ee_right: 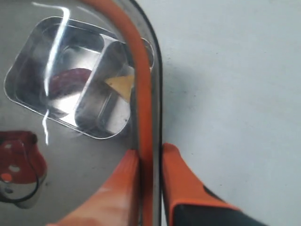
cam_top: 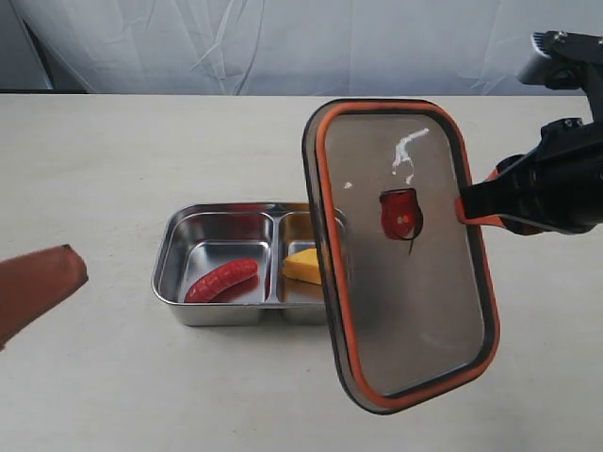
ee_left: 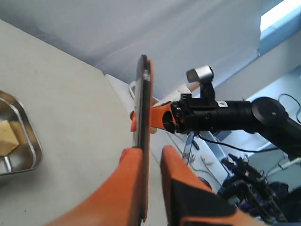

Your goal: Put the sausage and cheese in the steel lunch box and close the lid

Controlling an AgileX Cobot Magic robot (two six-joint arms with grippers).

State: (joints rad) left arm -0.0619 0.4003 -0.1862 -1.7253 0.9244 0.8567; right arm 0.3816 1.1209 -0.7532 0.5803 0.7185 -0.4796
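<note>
Lid (cam_top: 415, 311) held up by its rim, ready for closing.
Right gripper (ee_right: 149, 160) clamps the rim; left gripper (ee_left: 150, 157) parted, empty; sausage (cam_top: 221, 280), cheese (cam_top: 303, 266) boxed.

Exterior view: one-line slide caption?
Right gripper holds the lid tilted in mid-air; sausage and cheese sit in separate compartments of the open steel lunch box.

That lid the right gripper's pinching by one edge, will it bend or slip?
Probably stiff: the lid looks flat though the right gripper pinches only one edge. It could pivot or slip: most of it hangs beyond that grip and its surface looks glossy.
</note>
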